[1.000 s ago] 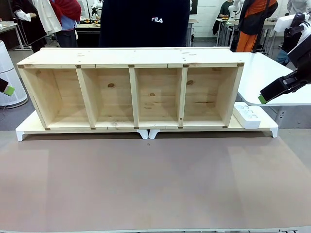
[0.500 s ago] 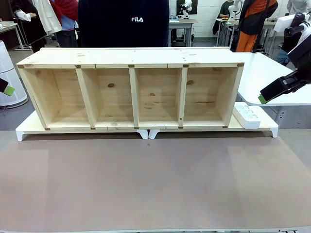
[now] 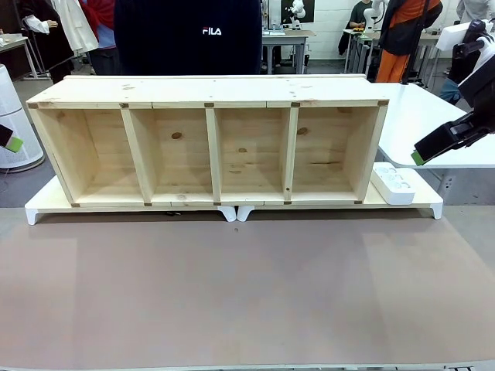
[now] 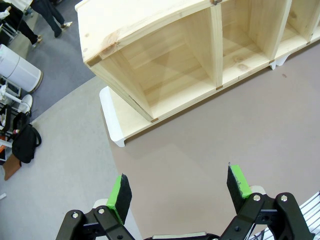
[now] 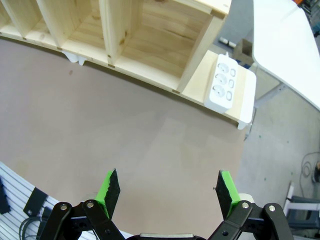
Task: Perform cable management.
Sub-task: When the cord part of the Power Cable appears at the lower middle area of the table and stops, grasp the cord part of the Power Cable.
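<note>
At the right edge of the front view, the right gripper [image 3: 425, 151] hangs in the air over a white side table [image 3: 433, 116], well apart from the shelf [image 3: 209, 91]. One green pad shows, and its spread cannot be told from here. At the left edge a sliver of the left gripper [image 3: 8, 137] pokes in, touching nothing. The four-bay shelf lies on a white base [image 3: 39, 207], with a power strip [image 3: 393, 184] just beside its right end. A person [image 3: 189, 39] stands behind it.

In the left wrist view, the left gripper [image 4: 179, 186] has its jaws spread wide with nothing between them — just the brown table [image 4: 200, 135] below. The shelf's [image 4: 150, 30] end bay lies ahead.

In the right wrist view, the right gripper [image 5: 167, 187] is likewise spread wide and holds nothing — bare table [image 5: 125, 130] lies under it. The power strip [image 5: 225, 85] sits farther ahead by the shelf's [image 5: 125, 30] end.
</note>
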`<state>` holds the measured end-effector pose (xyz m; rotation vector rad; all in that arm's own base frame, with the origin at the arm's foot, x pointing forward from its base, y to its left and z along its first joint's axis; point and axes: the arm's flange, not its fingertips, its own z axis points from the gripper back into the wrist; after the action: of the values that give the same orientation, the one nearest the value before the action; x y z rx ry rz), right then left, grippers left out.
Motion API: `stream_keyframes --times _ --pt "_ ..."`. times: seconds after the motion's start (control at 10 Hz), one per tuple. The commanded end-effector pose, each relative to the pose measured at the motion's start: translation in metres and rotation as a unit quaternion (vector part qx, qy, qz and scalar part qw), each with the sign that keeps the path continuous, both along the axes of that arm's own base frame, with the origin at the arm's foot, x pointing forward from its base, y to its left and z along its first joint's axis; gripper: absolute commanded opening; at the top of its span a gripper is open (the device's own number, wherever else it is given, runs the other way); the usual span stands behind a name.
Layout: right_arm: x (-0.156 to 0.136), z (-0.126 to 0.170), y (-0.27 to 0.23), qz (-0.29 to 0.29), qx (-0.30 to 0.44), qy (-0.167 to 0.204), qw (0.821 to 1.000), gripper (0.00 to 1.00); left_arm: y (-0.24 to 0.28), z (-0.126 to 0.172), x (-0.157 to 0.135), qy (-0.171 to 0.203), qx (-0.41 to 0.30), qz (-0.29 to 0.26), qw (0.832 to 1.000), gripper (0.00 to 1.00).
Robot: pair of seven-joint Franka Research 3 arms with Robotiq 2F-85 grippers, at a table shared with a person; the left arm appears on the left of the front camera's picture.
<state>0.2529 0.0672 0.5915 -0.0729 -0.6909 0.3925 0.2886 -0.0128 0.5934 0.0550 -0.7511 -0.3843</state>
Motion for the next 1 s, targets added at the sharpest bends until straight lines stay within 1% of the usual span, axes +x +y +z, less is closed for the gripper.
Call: stream_keyframes --times 0.0,0.9 --pt "0.0007 0.0001 0.0 0.002 0.001 -0.001 1.0 1.0 0.0005 0.0 0.0001 0.0 0.0 0.001 1.0 1.0" --pt "0.0007 0.0001 0.0 0.002 0.001 -0.001 1.0 1.0 0.0005 0.0 0.0001 0.0 0.0 0.001 1.0 1.0"
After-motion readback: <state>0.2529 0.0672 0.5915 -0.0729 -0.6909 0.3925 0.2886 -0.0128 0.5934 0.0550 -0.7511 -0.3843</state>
